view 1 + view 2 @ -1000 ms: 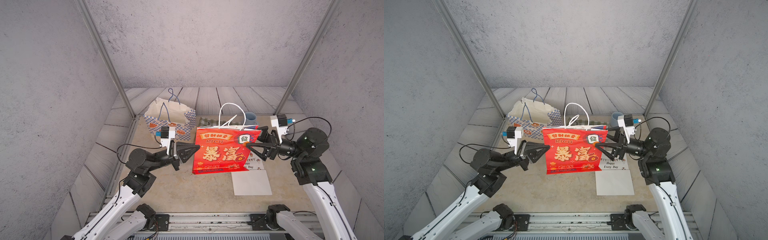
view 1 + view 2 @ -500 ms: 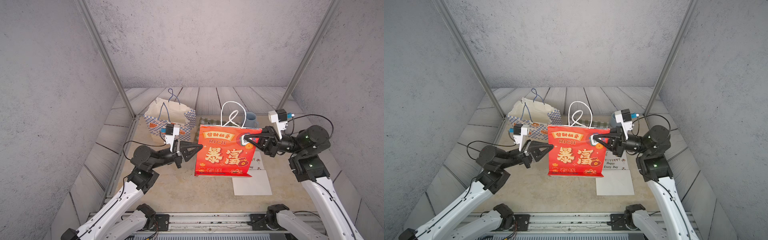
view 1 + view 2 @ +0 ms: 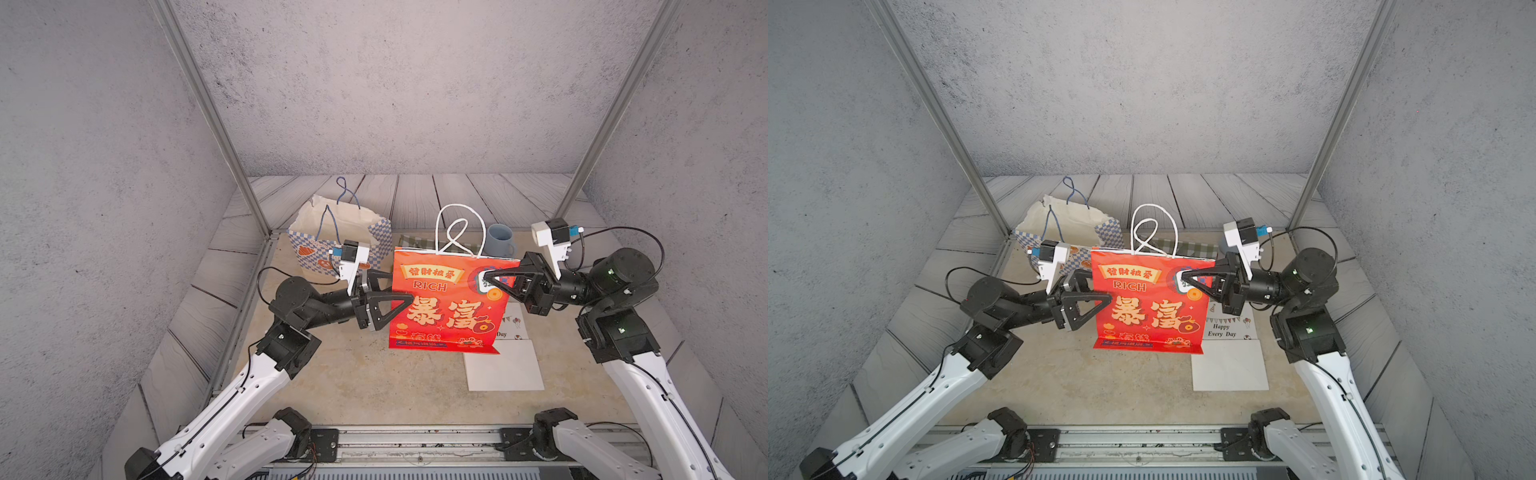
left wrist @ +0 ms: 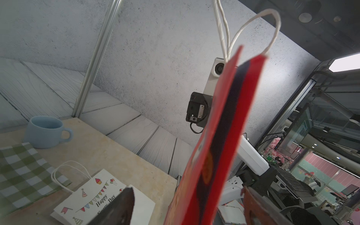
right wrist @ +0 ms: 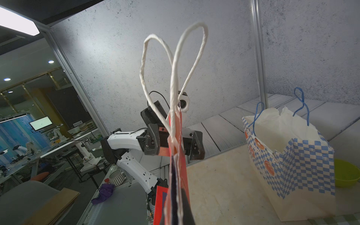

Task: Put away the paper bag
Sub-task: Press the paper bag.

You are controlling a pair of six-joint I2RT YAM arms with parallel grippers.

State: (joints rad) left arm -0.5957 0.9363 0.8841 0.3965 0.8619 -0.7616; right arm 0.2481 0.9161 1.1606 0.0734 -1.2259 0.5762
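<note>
We find the right hand (image 3: 486,281) pinching the bag (image 3: 449,309) at its top corner. The left hand (image 3: 395,286) is spread astride the opposite edge. The bag is upright between them. We judge that a one-corner hold risks swinging, slipping or tearing.

Red paper bag (image 3: 449,307) hides most of green checked cloth (image 3: 415,242) and upper part of white gift bag (image 3: 505,365) in both top views. Far fingertip of left gripper (image 3: 398,286) behind bag's edge. Back finger of right gripper (image 3: 487,277) behind bag's face. Blue mug (image 3: 1224,248) nearly all behind right wrist camera mount in a top view. Print on red bag's bottom strip too small to read. Left wrist view: red bag blurred, cut off by frame edge. Green bowl (image 5: 345,176) partly behind checked bag (image 5: 292,165).
</note>
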